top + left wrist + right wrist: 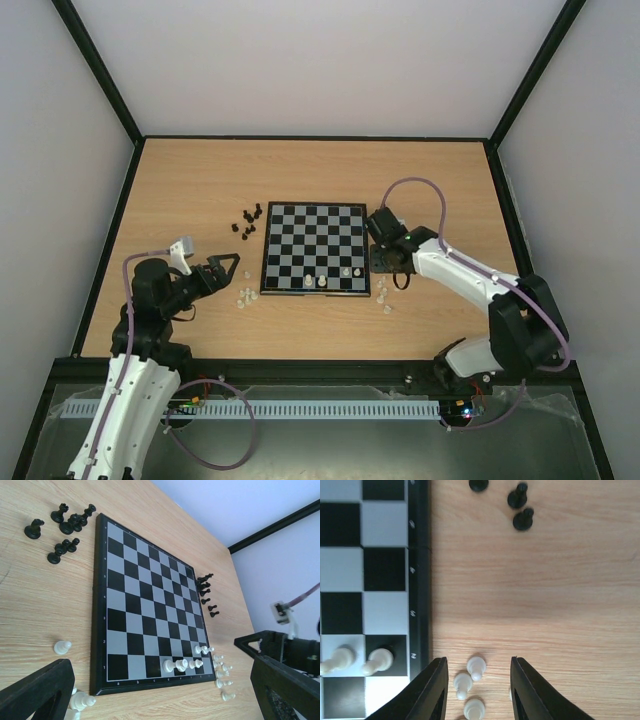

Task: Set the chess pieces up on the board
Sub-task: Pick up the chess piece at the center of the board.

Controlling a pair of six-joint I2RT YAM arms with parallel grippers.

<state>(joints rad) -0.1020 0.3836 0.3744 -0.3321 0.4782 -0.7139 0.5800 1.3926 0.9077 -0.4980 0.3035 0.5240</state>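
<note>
The board (315,240) lies mid-table and also shows in the left wrist view (150,605). A few pale pieces (346,272) stand on its near rows, also seen from the left wrist (175,666). Black pieces (248,222) lie loose off its far-left corner. My right gripper (386,268) is open at the board's right edge; in its wrist view (478,661) three pale pawns (462,683) stand between the fingers (432,692), none gripped. My left gripper (232,266) is open and empty, off the board's near-left corner, with loose pale pieces (245,296) just beside it.
More pale pieces (222,672) cluster off the board's near-right corner. Black pawns (517,499) stand on the table along the board's right side, also seen from the left wrist (206,587). The board's rim (420,580) runs left of my right fingers. Walls enclose the table.
</note>
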